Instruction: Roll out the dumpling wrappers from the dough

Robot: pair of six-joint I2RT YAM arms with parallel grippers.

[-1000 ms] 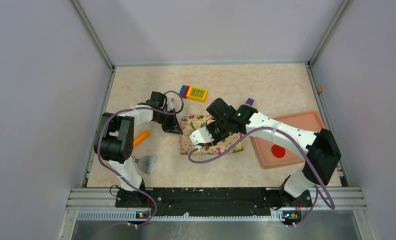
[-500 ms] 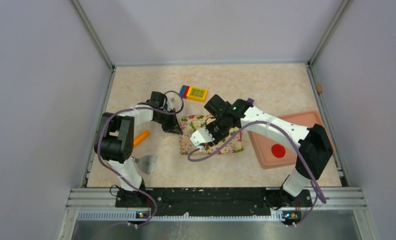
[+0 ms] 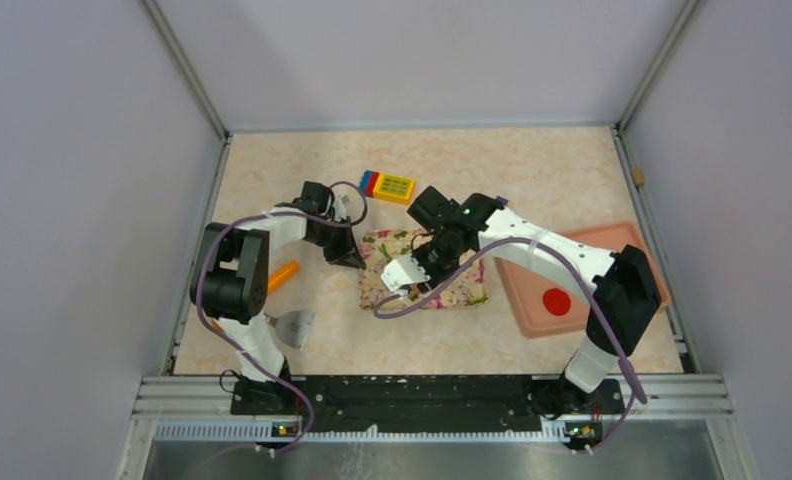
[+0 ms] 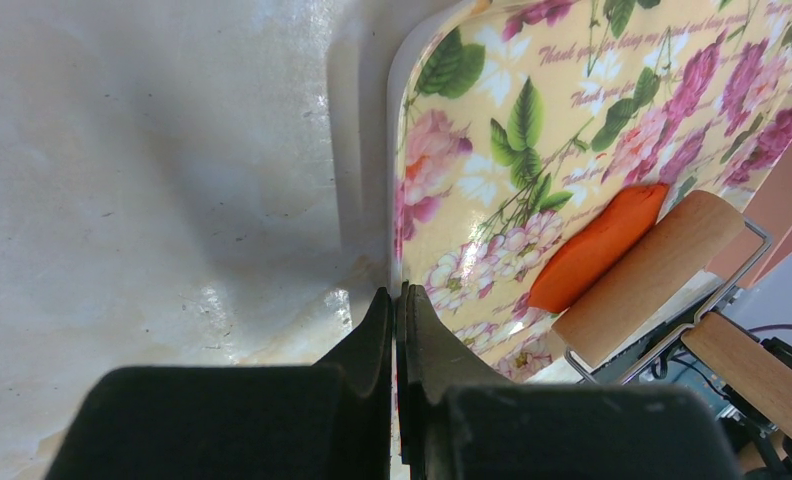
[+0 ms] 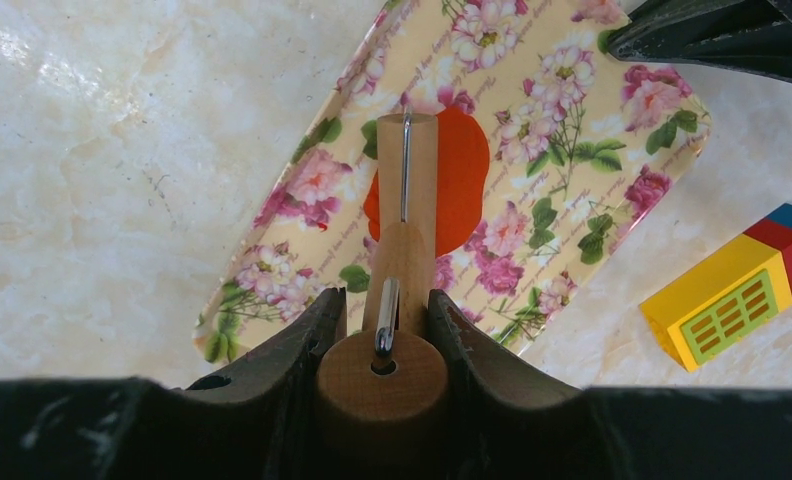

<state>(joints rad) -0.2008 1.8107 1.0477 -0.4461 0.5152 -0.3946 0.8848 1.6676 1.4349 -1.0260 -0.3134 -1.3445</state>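
Right wrist view, entries as follows.

1. Roller (image 5: 405,190): wooden barrel on a wire frame. Your right gripper (image 5: 384,310) is clamped on its handle. The barrel lies across the dough (image 5: 467,175).
2. Dough: a red-orange, flattened, uneven patch near the middle of the floral tray (image 5: 582,130). It shows on both sides of the barrel, more on one than the other.
3. Left gripper (image 4: 397,300): fingers pressed together, tips at the tray's rim. You cannot tell whether they pinch the rim or only bear against it.
4. Wrapper (image 3: 556,301): one flat, round piece on the pink tray (image 3: 612,245), well apart from the dough.
5. Block (image 5: 737,295): on the table beside the floral tray, untouched.

Hazards, judged from this layout:
- Tray slip. If the left gripper's bracing is slight, a firm push of the roller may skate the tray across the smooth table, towards the block.
- Sticking. Soft clay may cling to the barrel and lift off with it, so you tear the sheet.
- Uneven sheet. With the barrel off-centre on the patch, one side may thin out while the other stays thick.
- Handle twist. The grip is on a round handle, so heavy downward load may turn it between your fingers and tilt the barrel.
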